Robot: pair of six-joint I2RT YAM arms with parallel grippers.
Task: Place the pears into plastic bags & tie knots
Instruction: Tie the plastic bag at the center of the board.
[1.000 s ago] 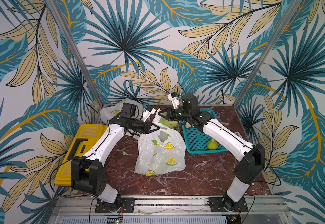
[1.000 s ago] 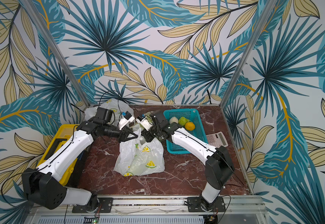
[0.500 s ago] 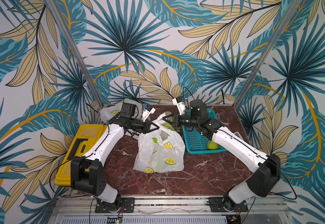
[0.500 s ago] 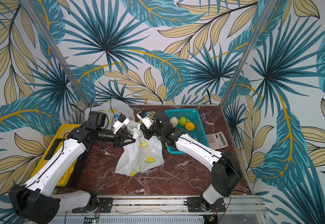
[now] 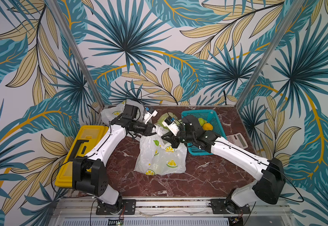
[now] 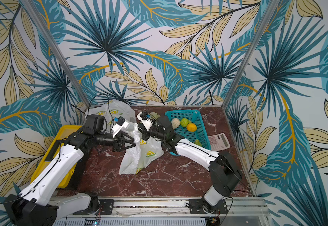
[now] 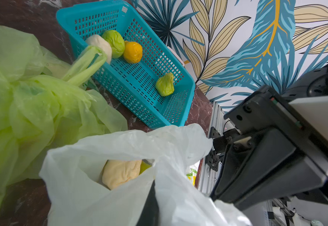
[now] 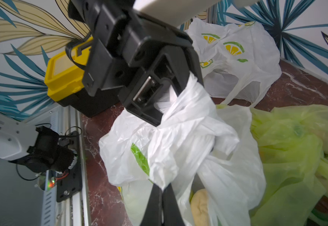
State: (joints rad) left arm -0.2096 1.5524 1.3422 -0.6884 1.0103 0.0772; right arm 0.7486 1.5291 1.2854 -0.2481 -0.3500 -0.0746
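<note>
A white lemon-print plastic bag lies mid-table with a cream pear inside. My left gripper is shut on one bunched handle, seen in the right wrist view. My right gripper is shut on the other handle. The two handles are crossed and twisted between the grippers; I cannot tell whether a knot has formed. The grippers nearly touch in both top views. The teal basket holds a cream pear and two green pears.
An orange fruit shares the basket. A yellow-green bag lies behind the white one. Another lemon-print bag sits at the back left. A yellow toolbox lies left of the table, a calculator right of the basket.
My right gripper has come down and forward with its handle, closer to the left gripper. The white bag's body has shifted slightly. The left gripper has barely moved.
</note>
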